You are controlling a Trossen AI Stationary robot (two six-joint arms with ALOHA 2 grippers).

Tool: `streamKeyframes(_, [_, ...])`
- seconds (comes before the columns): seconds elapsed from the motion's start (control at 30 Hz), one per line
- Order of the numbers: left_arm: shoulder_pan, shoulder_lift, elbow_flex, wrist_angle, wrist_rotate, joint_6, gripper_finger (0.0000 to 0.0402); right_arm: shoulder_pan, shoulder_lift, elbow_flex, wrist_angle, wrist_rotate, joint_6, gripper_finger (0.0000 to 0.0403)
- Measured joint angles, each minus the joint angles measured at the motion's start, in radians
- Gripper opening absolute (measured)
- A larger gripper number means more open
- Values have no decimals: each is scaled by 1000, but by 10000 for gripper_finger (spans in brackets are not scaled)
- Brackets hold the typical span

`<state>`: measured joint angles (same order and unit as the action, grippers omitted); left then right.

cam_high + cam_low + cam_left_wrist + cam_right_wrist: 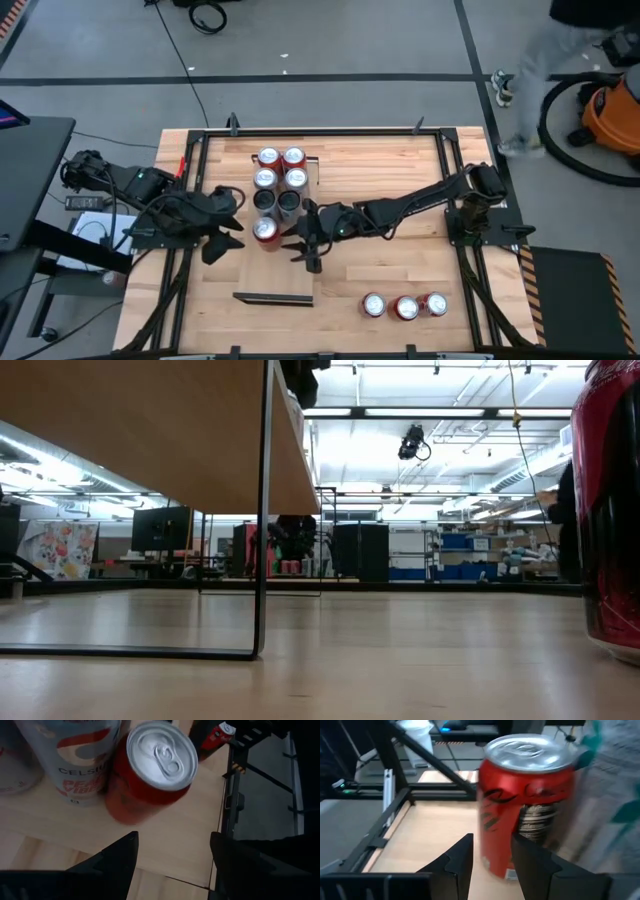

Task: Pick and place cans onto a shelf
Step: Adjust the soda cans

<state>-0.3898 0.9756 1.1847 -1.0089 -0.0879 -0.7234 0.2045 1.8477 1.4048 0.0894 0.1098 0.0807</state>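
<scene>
The shelf (272, 275) is a raised light board with dark end rails; the low view shows its underside (150, 420). Several cans stand in two rows on its far half (280, 178). A red can (265, 230) stands nearest, upright on its base. My left gripper (225, 238) is open just left of it; the can (150, 770) stands ahead of the spread fingers, beside a white can (75, 755). My right gripper (305, 250) is open a little, just right of the red can (527, 805), which stands beyond its fingertips.
Three red cans (405, 306) stand in a row on the tabletop near its front right; one fills the right edge of the low view (610, 510). The shelf's thin dark leg (262, 510) stands on the table. A person and an orange vacuum (615, 110) are beyond the table's far right.
</scene>
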Motion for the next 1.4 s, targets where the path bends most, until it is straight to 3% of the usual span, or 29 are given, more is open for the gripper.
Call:
streamKeyframes(0.33, [0, 0, 0, -1, -3, -9, 258, -32, 0, 0, 21, -39, -3, 141])
streamKeyframes(0.5, [-1, 14, 0, -32, -81, -19, 258, -9, 0, 0, 17, -44, 24, 141])
streamKeyframes(0.87, [-1, 83, 0, -84, -203, -21, 258, 52, 0, 0, -6, 99, 100, 141])
streamKeyframes(1.17, [0, 83, 0, -128, -255, -32, 258, 36, -1, 0, -7, 107, 102, 141])
streamKeyframes(1.4, [1, 80, 0, -126, -210, -31, 258, 19, -1, 1, 17, 107, 102, 141])
